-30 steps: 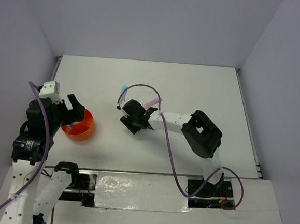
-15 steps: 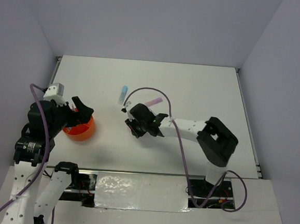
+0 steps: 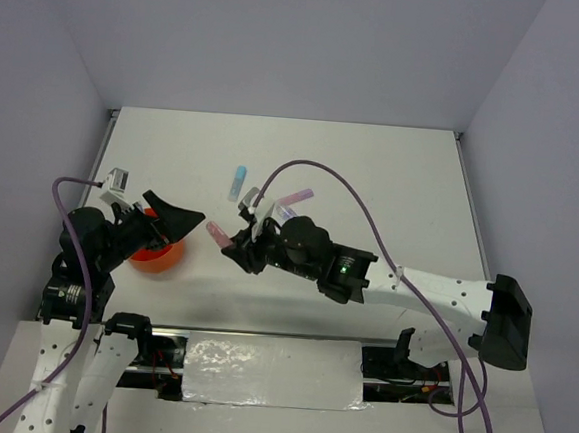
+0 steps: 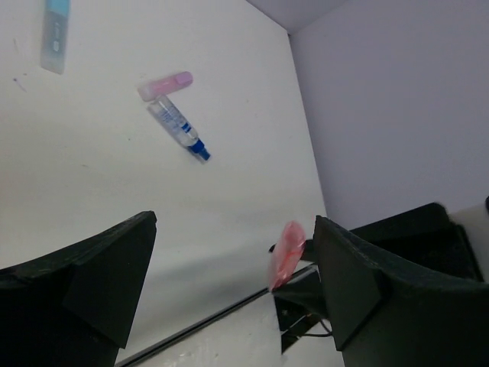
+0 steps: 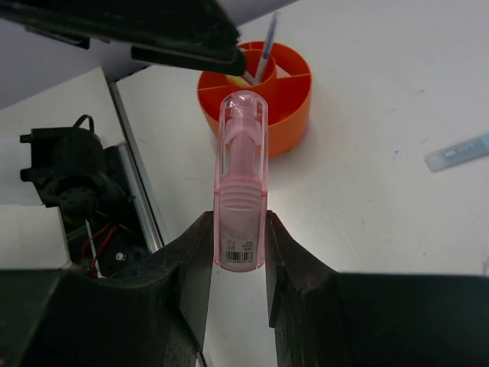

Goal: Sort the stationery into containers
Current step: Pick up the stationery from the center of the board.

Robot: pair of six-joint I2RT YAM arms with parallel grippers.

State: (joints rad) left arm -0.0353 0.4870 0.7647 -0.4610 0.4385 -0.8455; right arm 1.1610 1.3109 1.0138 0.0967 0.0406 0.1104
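Note:
My right gripper (image 3: 229, 246) is shut on a translucent pink capsule piece (image 5: 241, 183), which it holds off the table just right of the orange cup (image 3: 158, 254). The piece also shows in the top view (image 3: 215, 233) and the left wrist view (image 4: 286, 254). The cup (image 5: 284, 99) has dividers and holds a thin pen. My left gripper (image 3: 174, 221) is open and empty, raised over the cup's right side. A light blue piece (image 3: 237, 182), a second pink piece (image 3: 295, 196) and a clear blue-tipped pen (image 4: 178, 130) lie on the table further back.
The white table (image 3: 393, 175) is walled in grey on three sides. A metal rail and taped strip (image 3: 268, 360) run along the near edge. The right arm's purple cable (image 3: 351, 196) arcs over the middle.
My right arm has stretched left and nearer, bringing its gripper close to the cup. My left gripper has swung right over the cup.

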